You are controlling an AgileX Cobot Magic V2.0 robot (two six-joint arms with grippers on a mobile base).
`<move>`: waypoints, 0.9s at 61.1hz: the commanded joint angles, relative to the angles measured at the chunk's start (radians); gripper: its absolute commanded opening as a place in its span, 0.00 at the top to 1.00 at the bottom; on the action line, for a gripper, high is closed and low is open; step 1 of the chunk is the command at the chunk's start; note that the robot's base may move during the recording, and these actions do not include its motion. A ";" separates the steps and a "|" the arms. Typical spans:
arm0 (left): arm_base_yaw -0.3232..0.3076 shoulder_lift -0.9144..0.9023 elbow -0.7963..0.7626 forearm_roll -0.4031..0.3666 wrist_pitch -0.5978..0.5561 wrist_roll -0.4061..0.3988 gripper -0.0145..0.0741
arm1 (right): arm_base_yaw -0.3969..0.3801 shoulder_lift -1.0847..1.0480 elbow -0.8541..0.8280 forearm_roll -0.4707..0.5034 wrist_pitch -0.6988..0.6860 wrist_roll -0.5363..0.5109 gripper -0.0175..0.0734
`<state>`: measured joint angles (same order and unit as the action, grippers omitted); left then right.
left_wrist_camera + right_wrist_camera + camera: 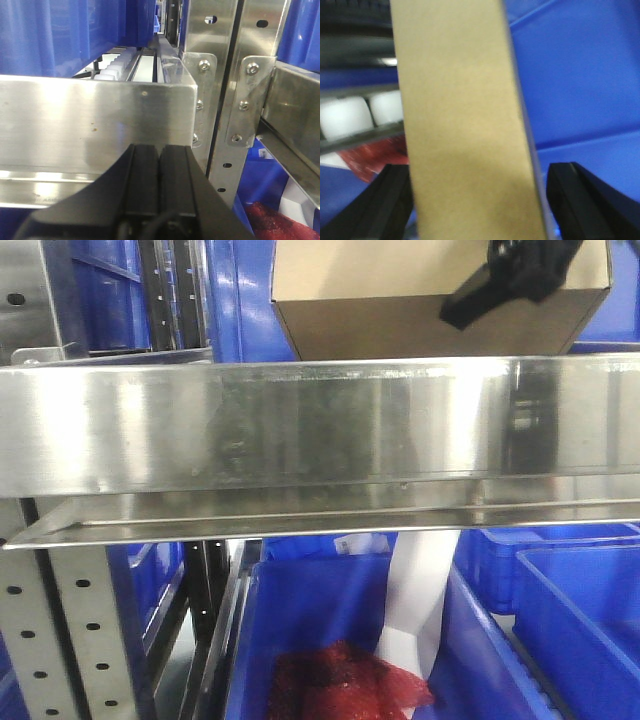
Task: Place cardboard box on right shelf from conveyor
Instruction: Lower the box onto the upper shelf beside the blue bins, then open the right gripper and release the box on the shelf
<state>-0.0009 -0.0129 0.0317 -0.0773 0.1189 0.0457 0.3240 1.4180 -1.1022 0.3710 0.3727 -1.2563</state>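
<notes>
While above right shelf [300, 430] | cardboard box [465, 130] between right end effector [480, 200] fingers | clamped

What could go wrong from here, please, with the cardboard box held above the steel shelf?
1. The cardboard box hangs tilted above the right shelf; its lower edge might catch the wide front lip.
2. In the right wrist view, the right pincer grips the box with a finger against each side, but it could slip.
3. If dropped short, it could land in the blue bin below.
</notes>
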 commanded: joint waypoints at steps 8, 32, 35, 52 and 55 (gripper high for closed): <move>-0.003 -0.014 0.009 -0.006 -0.085 0.000 0.97 | -0.007 -0.103 0.000 0.018 -0.050 0.375 0.12; -0.003 -0.014 0.009 -0.006 -0.085 0.000 0.97 | -0.007 -0.370 0.151 -0.291 -0.126 1.292 0.12; -0.003 -0.014 0.009 -0.006 -0.085 0.000 0.97 | -0.007 -0.415 0.183 -0.325 -0.147 1.355 0.13; -0.003 -0.014 0.009 -0.006 -0.085 0.000 0.97 | -0.007 -0.677 0.363 -0.413 -0.214 1.417 0.46; -0.003 -0.014 0.009 -0.006 -0.085 0.000 0.97 | -0.007 -0.726 0.393 -0.424 -0.214 1.417 0.54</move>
<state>-0.0009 -0.0129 0.0317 -0.0773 0.1189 0.0457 0.3240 0.7759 -0.7216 -0.0199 0.2568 0.1555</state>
